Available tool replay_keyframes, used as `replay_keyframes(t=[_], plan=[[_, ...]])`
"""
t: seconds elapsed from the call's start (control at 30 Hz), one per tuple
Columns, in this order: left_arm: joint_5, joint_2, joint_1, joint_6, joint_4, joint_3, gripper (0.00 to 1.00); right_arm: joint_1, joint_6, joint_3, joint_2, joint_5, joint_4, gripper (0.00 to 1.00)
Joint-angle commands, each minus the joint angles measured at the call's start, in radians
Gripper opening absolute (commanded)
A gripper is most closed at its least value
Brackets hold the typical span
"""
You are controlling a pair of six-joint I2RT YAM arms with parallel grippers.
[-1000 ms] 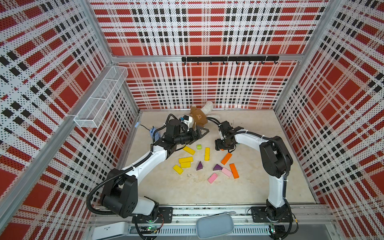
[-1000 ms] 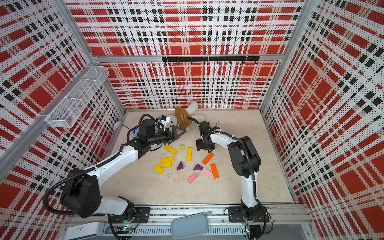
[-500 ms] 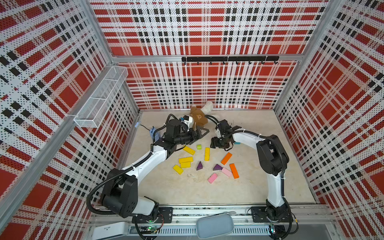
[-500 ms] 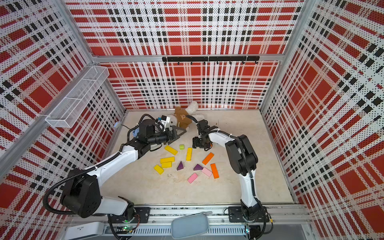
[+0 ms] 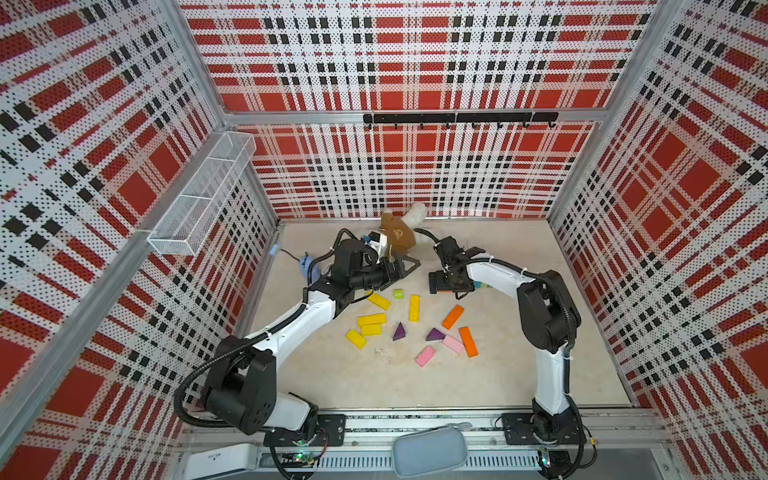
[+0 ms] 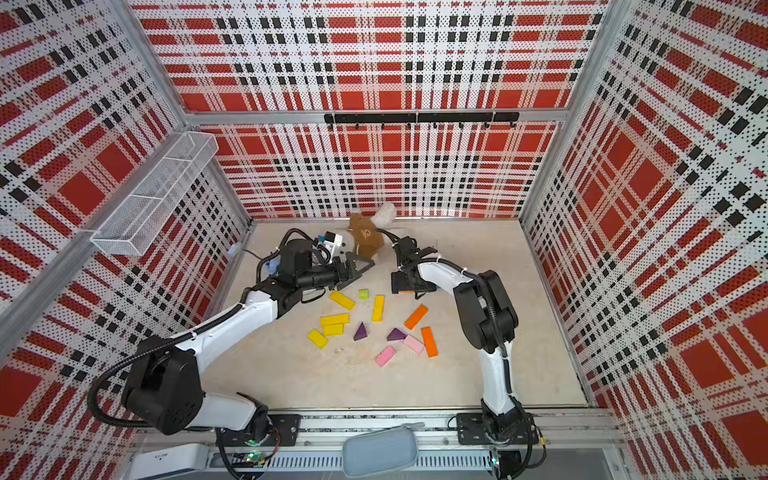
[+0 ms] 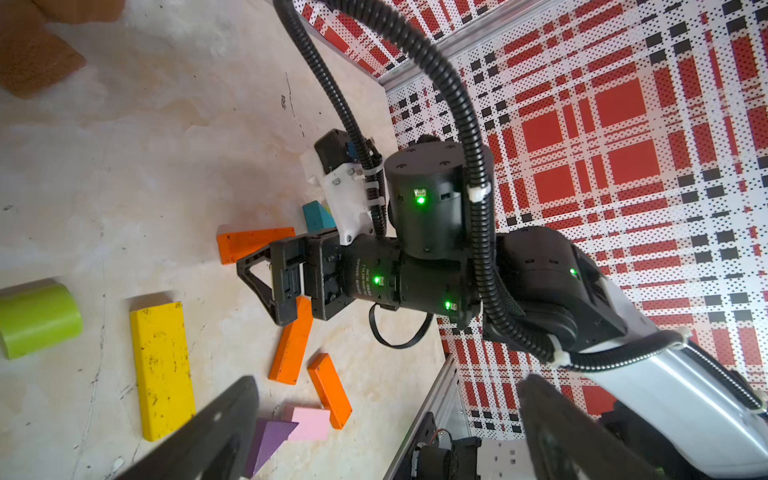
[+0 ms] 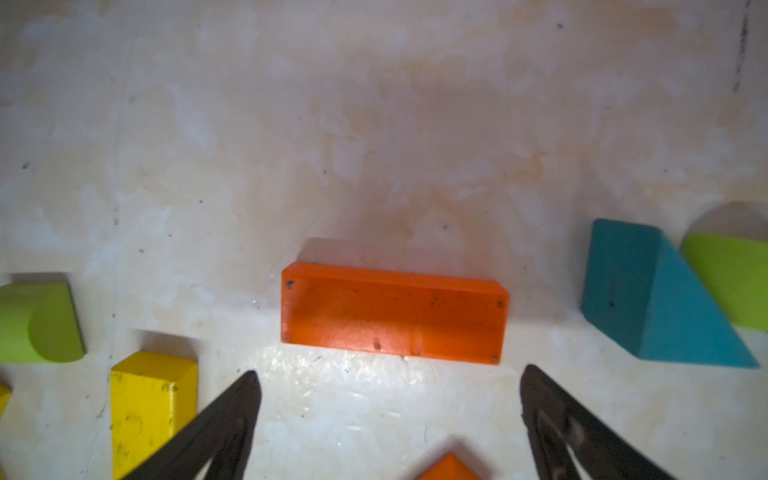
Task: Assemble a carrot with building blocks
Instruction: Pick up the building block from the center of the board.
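The right end effector (image 8: 386, 374) is found with its jaws spread wide and nothing held between them. An orange block (image 8: 395, 318) is noted on the surface (image 5: 519, 365) just beyond the fingertips (image 8: 245, 386), apart from both. Its long axis is laid crosswise to the end effector's reach, parallel to the line from one fingertip to the other. One long side is thus presented to the open jaws. Whether it lies flat or stands on a long edge cannot be told.

Off one short end of the orange block a teal wedge (image 8: 656, 299) is recorded, near but not touching, with a lime-green cylinder (image 8: 731, 282) just beside it. Off the other short end, well apart, a second lime-green cylinder (image 8: 41, 324) is seen lying on its side. A yellow block (image 8: 151, 399) is set near that, its long axis roughly square to the orange block's.

The remaining building blocks (image 5: 399, 332) are scattered on the arm-base side of the orange block. Among them a second orange block (image 5: 452, 317) is laid aslant. The long axis of a third orange block (image 5: 468, 341) is directed nearly straight toward the arm bases.

The left end effector (image 7: 388, 380) is likewise found wide and empty, pointed toward the orange block from the left arm's side. A plush toy (image 5: 399, 237) is noted on the back-wall side of the orange block.
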Motion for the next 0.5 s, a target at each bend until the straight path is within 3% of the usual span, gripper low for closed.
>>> replay_keyframes(t=[0.0, 0.47], plan=[[0.007, 0.011, -0.010, -0.005, 0.025, -0.003, 1.00, 0.004, 0.031, 0.036, 0.006, 0.043, -0.003, 1.00], [0.004, 0.013, -0.015, -0.003, 0.025, -0.004, 1.00, 0.001, 0.042, 0.138, 0.082, 0.044, -0.054, 1.00]])
